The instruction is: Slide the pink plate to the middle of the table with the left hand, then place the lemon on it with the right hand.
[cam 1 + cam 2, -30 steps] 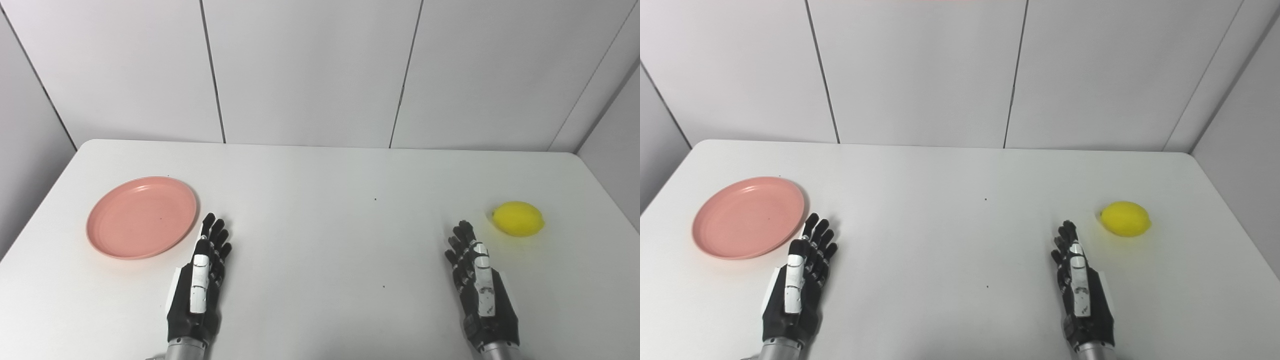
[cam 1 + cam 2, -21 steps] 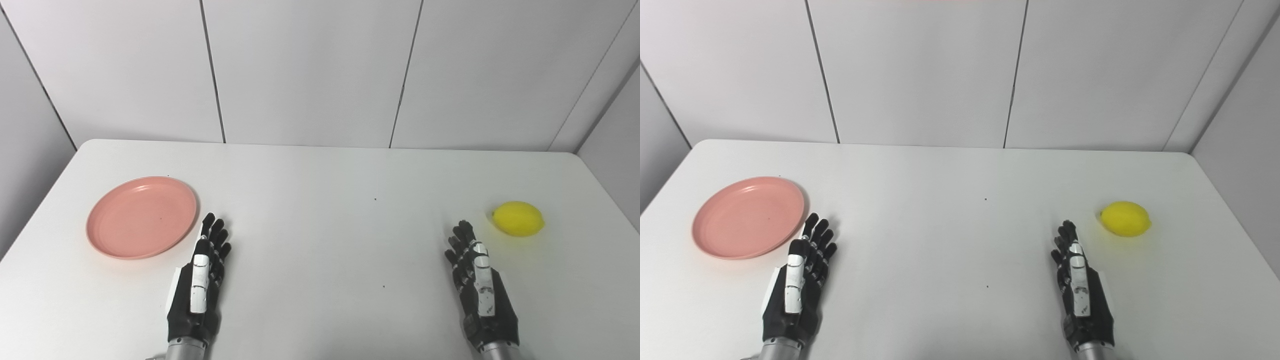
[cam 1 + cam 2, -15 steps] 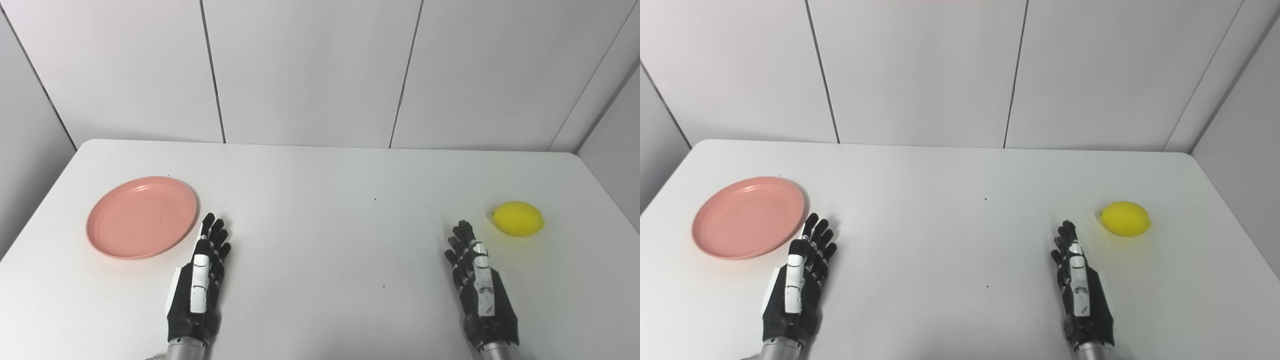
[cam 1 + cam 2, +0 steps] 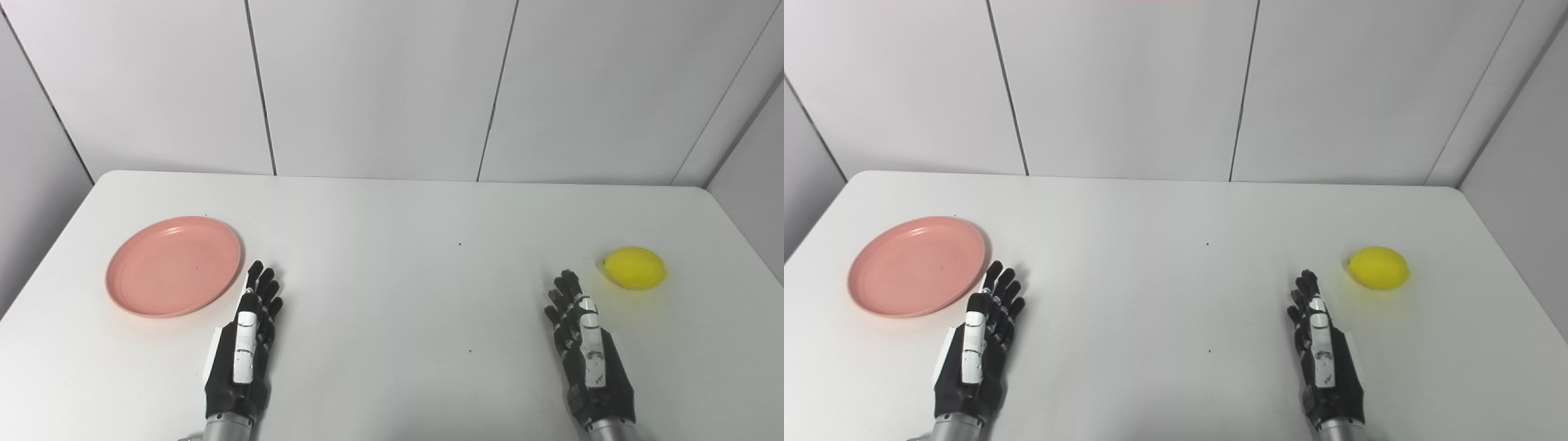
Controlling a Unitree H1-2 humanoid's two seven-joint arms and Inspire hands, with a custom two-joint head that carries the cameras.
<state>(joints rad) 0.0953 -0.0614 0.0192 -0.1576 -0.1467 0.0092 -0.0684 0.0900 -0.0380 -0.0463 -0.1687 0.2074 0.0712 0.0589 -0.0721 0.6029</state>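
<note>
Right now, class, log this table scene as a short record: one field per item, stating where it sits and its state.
pink plate: left side of table, bare, untouched
lemon: right side of table, lying on its own
left hand: open, just right of the plate, not touching it
right hand: open, near side of the lemon, apart from it
table: white, middle free of objects
task progress: neither step begun

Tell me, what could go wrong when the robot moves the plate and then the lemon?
The pink plate lies flat near the table's left edge; a clumsy push from the open left hand might tip it or shove it the wrong way. The lemon is rounded and sits near the right edge, so the open right hand could nudge it into rolling off. It might also roll off the shallow plate.
</note>
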